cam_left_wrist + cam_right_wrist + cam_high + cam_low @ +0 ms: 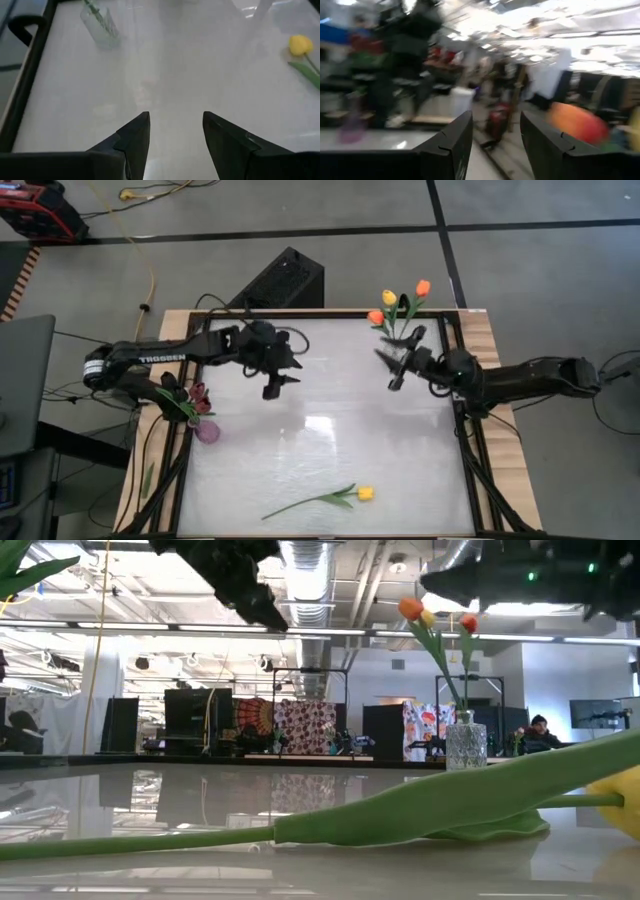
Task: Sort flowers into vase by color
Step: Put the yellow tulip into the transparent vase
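Flowers are mostly put away. A clear vase (402,338) at the table's far right corner holds two orange tulips (422,287) and a yellow one (389,298). A purple vase (206,430) by the left edge holds dark red ones (199,395). One yellow tulip (365,493) lies flat near the front edge, so that's the job left, approx. one more trip.

Left gripper (277,381) hangs over the table's far left part, jaws apart w/ nothing between them. Right gripper (398,367) is near the clear vase, jaws also apart and empty.

High view shows both vases and the whole table. Low view shows the lying tulip's stem (400,805) up close and the clear vase (465,745) behind, but not the purple one. Left wrist view shows the yellow tulip (299,45) and a vase (101,26).
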Available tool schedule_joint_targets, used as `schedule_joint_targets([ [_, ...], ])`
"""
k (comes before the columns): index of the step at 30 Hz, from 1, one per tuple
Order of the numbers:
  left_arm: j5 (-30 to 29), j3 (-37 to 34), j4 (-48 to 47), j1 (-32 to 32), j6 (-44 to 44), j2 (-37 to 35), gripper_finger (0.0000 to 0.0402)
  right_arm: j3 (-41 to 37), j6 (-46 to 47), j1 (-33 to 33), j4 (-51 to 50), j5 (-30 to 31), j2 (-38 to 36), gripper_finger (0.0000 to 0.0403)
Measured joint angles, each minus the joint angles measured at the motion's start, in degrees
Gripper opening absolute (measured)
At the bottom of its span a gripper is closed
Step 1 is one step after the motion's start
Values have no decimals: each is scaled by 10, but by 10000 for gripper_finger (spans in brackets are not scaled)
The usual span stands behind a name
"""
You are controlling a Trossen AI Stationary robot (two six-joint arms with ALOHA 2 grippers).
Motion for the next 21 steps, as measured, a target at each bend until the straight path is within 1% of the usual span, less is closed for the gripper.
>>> schedule_joint_targets([
  [5,-86,37,-28,-59,11,-3,173,71,0,90,-156,-1,6,191],
  [8,-119,82,-75,-89,-6,-10,173,93,24,136,-207,-1,14,191],
  [13,-122,150,-122,-160,-73,-20,173,98,62,201,-205,-3,58,191],
  [15,-132,160,-120,-200,-89,-25,173,98,65,223,-209,-4,80,191],
  [19,-181,166,-124,-283,-135,-32,173,98,84,259,-197,-4,129,191],
  [21,-187,166,-123,-325,-163,-32,173,98,96,274,-186,-3,151,191],
])
